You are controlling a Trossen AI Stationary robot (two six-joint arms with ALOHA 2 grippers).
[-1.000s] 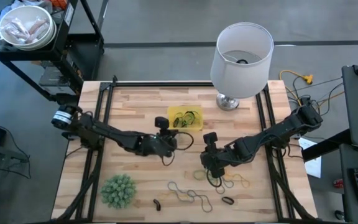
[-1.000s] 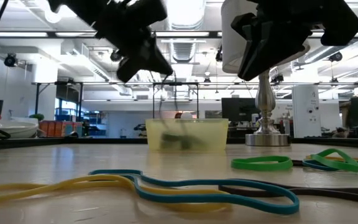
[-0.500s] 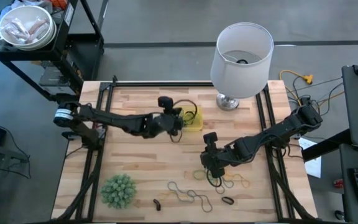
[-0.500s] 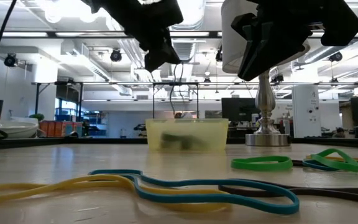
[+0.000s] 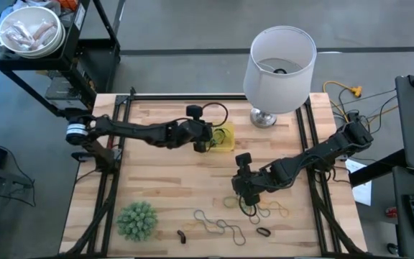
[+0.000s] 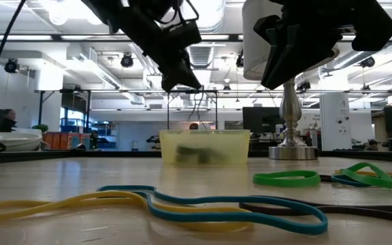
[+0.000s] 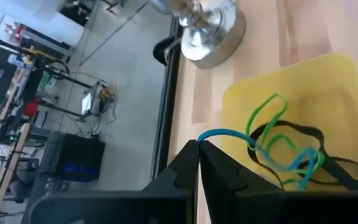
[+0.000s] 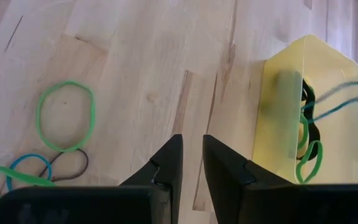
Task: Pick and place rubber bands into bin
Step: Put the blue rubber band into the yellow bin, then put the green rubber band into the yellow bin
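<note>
The yellow bin (image 5: 226, 144) stands at the table's far middle, with green and black rubber bands (image 7: 283, 146) lying in it. My left gripper (image 5: 207, 138) hovers over the bin's left rim, shut on a blue rubber band (image 7: 224, 134). My right gripper (image 5: 240, 190) hangs open above the table nearer the front, with nothing between its fingers (image 8: 192, 157). Loose rubber bands (image 5: 266, 209) lie on the wood between it and the near edge, and a green one (image 8: 66, 116) shows in its wrist view. My left gripper pinches the blue rubber band at one end of its loop (image 7: 209, 133) between its two shut fingertips. The fingers slant downward from the table's left. The band hangs slack from them into the bin, its lower part among the green and black bands.
A white-shaded lamp (image 5: 279, 67) stands at the far right behind the bin. A spiky green ball (image 5: 136, 219) sits at the near left. A chain of yellow, teal and dark bands (image 6: 182, 204) and small black loops (image 5: 263, 232) lie along the near edge.
My left gripper has swung from the table's middle toward the far edge and the bin, staying shut on the band. The band now hangs into the bin.
</note>
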